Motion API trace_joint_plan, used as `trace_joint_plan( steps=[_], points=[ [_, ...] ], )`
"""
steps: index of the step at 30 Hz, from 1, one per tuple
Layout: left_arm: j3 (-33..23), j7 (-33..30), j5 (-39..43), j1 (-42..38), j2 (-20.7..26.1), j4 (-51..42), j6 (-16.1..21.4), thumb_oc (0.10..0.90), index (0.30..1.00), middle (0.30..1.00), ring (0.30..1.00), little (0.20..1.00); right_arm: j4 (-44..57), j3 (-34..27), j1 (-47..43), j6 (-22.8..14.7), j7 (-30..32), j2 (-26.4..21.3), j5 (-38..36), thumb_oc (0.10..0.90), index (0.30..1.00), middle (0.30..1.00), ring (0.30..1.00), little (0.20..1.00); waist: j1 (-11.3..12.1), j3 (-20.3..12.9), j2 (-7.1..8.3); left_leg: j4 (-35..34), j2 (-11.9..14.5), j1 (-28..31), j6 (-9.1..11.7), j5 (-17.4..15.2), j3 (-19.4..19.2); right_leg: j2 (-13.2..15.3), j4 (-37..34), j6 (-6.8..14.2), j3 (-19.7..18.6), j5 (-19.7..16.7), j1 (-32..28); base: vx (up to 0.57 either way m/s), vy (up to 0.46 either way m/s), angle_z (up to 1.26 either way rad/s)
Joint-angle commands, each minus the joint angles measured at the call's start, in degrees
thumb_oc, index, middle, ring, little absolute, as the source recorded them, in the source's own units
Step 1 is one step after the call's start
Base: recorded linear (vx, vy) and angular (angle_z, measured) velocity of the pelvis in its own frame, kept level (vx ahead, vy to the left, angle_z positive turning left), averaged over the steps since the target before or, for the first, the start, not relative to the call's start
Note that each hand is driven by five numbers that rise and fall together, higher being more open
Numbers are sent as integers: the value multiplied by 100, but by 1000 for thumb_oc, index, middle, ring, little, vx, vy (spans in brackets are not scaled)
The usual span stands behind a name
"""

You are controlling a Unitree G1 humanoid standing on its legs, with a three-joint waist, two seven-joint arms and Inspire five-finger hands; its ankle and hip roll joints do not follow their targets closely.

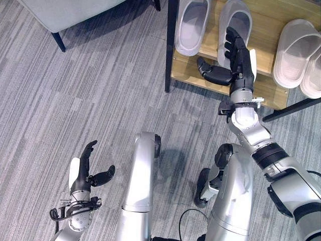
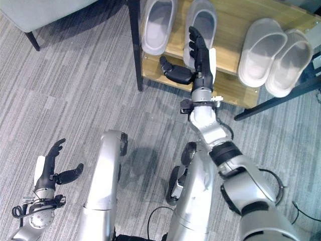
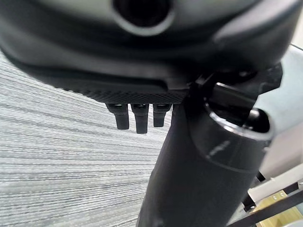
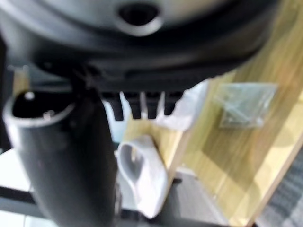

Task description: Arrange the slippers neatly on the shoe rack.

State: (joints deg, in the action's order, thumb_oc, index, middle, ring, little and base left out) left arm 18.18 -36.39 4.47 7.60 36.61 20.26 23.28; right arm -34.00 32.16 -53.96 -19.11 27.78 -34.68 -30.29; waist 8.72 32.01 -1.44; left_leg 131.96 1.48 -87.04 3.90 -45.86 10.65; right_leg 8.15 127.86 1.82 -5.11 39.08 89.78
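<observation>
- Slippers sit in two pairs on the wooden shoe rack (image 1: 273, 90): one pair toward the rack's left end, one at its right end, well apart.
- Left pair: the left slipper (image 1: 192, 25) lies beside its partner (image 1: 235, 20), both with toes pointing away from the robot.
- Right pair: the nearer-centre slipper (image 1: 296, 52) touches the outer slipper (image 1: 313, 75), both angled slightly.
- Right robot hand (image 1: 239, 60) reaches over the rack's front edge, fingers straight and spread wide, thumb out to the side, fingertips over the heel of the left pair's second slipper; it grips nothing.
- Left robot hand (image 1: 83, 173) hovers above the grey carpet (image 1: 75, 100), fingers relaxed and apart, holding nothing.
- Grey chair (image 1: 60, 12) stands on the carpet, left of the rack.
</observation>
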Motion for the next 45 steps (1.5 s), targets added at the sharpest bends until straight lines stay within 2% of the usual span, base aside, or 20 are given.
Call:
trace_joint_plan(
  steps=[1,7,11,18,20,27,33,45],
  points=[
    [262,-344,25,-2,-11,-306,233,800,900,900,900,900,769,-295,-800,-745,453,-267,450,800,900,900,900,900,256,-222,-110,-54,-201,-292,-243,-75,61,179,27,-548,35,255,17,0,0,0],
    [171,-398,-45,140,-51,-315,247,800,900,900,900,900,1204,-1075,-405,-931,1142,-568,1053,800,900,900,900,900,199,-222,-124,-43,-234,-292,-261,-61,57,177,53,-543,47,276,17,0,0,0],
    [115,-459,-89,188,-46,-292,256,800,900,900,900,900,1220,-1444,-240,-935,1399,-593,1132,800,900,900,900,900,177,-222,-122,-31,-247,-292,-262,-59,47,153,89,-546,45,282,17,0,0,0],
    [178,-415,-45,219,3,-282,263,800,900,900,900,900,373,-1409,-490,-863,1412,-521,741,800,900,900,900,900,218,-222,-163,-17,-254,-292,-240,-62,88,162,120,-561,80,305,17,0,0,0],
    [246,-392,-38,237,44,-270,259,800,900,900,900,900,5,-1338,-697,-872,1360,-457,426,800,900,900,900,900,249,-222,-183,-18,-258,-292,-234,-78,99,168,120,-559,80,306,17,0,0,0],
    [317,-342,25,275,61,-235,236,800,900,900,900,900,-360,-1435,-850,-1088,1262,-269,-308,800,900,900,900,900,278,-222,-212,-24,-269,-292,-217,-127,116,155,114,-568,83,315,17,0,0,0],
    [377,-297,25,271,174,-280,236,800,900,900,900,900,-706,-1291,-984,-998,951,-286,-822,800,900,900,900,900,366,-222,-224,-7,-265,-292,-198,-177,213,185,95,-584,153,322,17,22,6,-1],
    [509,-186,97,247,192,-222,202,800,900,900,900,900,-633,-931,-1216,-1008,717,-252,-979,800,900,900,900,900,476,-222,-196,20,-270,-292,-175,-300,319,157,1,-544,191,319,17,16,4,-1]
  ],
)
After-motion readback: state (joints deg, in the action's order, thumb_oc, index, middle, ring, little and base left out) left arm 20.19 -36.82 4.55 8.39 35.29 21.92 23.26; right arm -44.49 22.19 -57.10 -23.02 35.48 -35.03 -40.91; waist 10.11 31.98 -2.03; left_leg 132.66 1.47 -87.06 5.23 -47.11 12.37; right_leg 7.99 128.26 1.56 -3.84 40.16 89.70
